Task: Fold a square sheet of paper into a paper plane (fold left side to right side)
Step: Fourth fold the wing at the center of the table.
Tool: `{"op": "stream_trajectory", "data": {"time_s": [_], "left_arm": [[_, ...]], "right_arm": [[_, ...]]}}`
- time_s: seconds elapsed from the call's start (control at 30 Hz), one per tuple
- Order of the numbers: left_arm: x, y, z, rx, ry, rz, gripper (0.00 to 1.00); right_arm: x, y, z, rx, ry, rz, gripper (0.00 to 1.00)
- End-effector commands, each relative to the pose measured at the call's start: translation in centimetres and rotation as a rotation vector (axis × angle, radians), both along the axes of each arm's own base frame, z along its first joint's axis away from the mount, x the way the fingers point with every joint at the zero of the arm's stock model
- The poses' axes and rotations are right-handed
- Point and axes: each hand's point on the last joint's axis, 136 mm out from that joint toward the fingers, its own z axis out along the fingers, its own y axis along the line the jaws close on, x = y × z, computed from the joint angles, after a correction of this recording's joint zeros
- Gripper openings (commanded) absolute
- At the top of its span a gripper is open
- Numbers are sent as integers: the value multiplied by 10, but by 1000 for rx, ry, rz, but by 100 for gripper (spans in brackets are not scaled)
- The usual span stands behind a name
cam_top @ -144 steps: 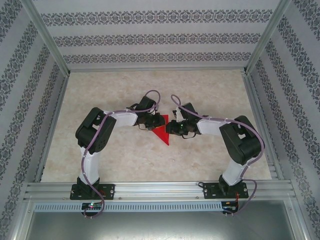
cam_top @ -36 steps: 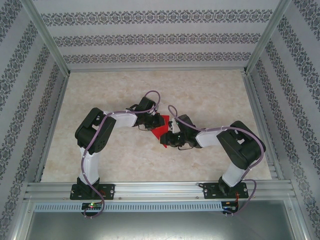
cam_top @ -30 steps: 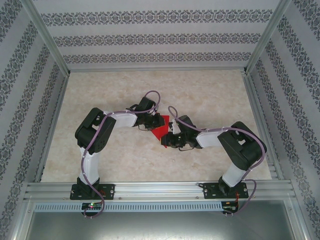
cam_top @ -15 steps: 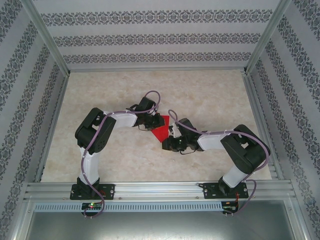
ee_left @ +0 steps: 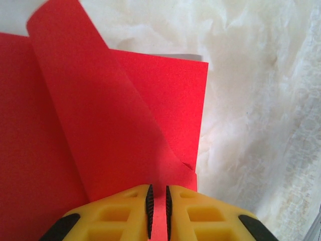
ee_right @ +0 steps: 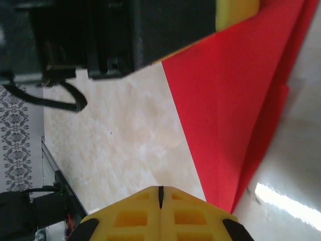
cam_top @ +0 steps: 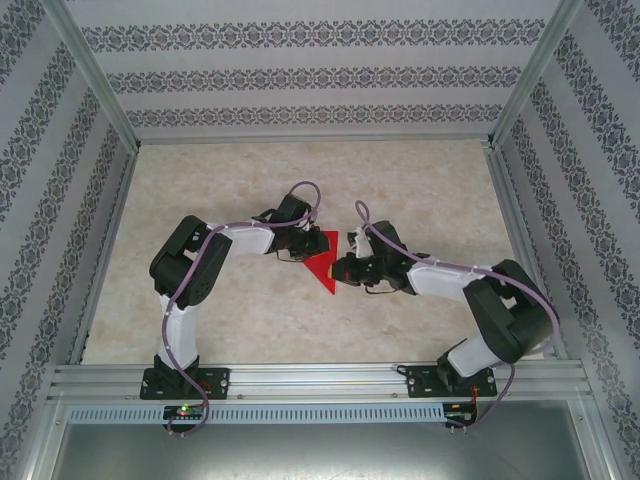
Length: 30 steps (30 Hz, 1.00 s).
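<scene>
- right jaws were on the near tip of the paper point(cam_top: 322, 260) about 1 s ago, slightly apart; now pressed together with nothing in them
- right arm point(cam_top: 450, 276) has swung out to the right; its jaws now sit just beside the paper's right edge, and whether they touch it I can't tell
- right wrist view: the yellow fingers point(ee_right: 131, 215) meet at a thin seam, and the paper point(ee_right: 235, 100) lies ahead and to the right with its point close by
- left arm point(cam_top: 215, 250) hasn't moved in that time; left jaws keep resting on top of the paper, slightly apart, a thin red strip between the black pads point(ee_left: 149, 208)
- left wrist view: 1 flap of the paper point(ee_left: 100, 115) curls up off the layer below, not pressed flat
- paper is mid surface point(cam_top: 420, 190), between the 2 arms; from above it's a red triangle pointing to the near edge, flatter than 1 s ago when it looked bunched under the right jaws
- meaning, as a guess: right side let go after laying a fold, left side anchors; shape is pointed but wide, not a slim dart yet, so more folds and a crease press are likely due
- risk: the raised flap may spring back
- writing: none readable; paper unmarked, walls carry patterned bands with no text
</scene>
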Motion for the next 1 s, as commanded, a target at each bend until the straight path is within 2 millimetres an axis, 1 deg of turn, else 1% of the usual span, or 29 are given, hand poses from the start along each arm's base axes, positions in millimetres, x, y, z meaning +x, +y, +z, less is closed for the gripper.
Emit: {"op": "stream_trajectory", "data": {"time_s": [0.0,0.07,0.17,0.3,0.47,0.53,0.7,0.77,0.87,0.97], "left_arm": [[-28,24,-39,138,107,19,20],[-29,23,-38,135,105,15,20],[-28,22,-35,128,100,12,20],[-25,18,-25,110,76,3,20],[-15,11,-6,94,34,-21,22],[-10,7,7,81,7,-31,23],[-4,11,42,70,-91,-23,29],[-6,14,51,64,-119,-21,30],[-15,15,58,28,-140,-34,28],[-27,6,58,-56,-144,-69,23]], "right_arm": [[17,6,-6,-16,-12,-24,0],[18,5,-18,-47,16,-26,0],[14,-2,-35,-89,49,-42,0],[2,-11,-55,-144,91,-40,0],[-17,-19,-76,-199,155,-20,0],[-22,-24,-83,-226,177,-18,0],[-29,-34,-92,-304,206,-20,0],[-28,-35,-92,-319,207,-18,0],[-29,-36,-93,-340,213,-12,0],[-28,-36,-93,-350,214,-7,0]]}}
